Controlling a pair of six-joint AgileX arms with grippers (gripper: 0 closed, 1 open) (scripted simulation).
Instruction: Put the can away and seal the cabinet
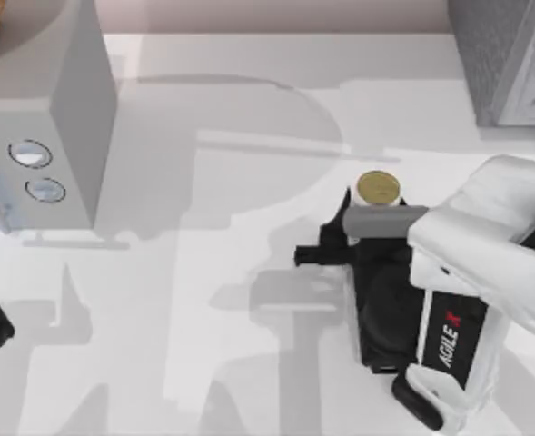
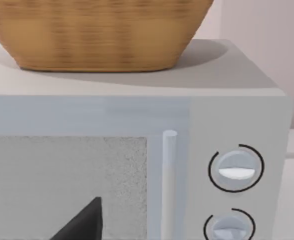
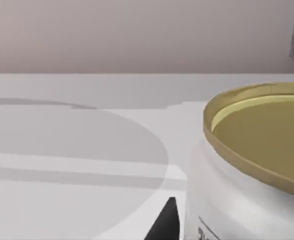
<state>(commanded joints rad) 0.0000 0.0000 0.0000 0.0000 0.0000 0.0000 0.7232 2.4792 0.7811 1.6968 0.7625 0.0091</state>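
Right now the right gripper [image 1: 369, 216] sits low against the can [image 1: 378, 189], right of table centre; whether its fingers are spread or pinching, I cannot tell. One dark fingertip [image 3: 166, 222] shows just beside the white can wall [image 3: 226, 200], under the gold top. Can stands upright on the table [image 1: 203, 345]. Likely a side approach, to keep it level for carrying. Grey cabinet [image 1: 508, 59] at far right corner. Left arm parked at the left edge, facing a microwave [image 2: 137, 120] with a basket [image 2: 97, 30] on top.
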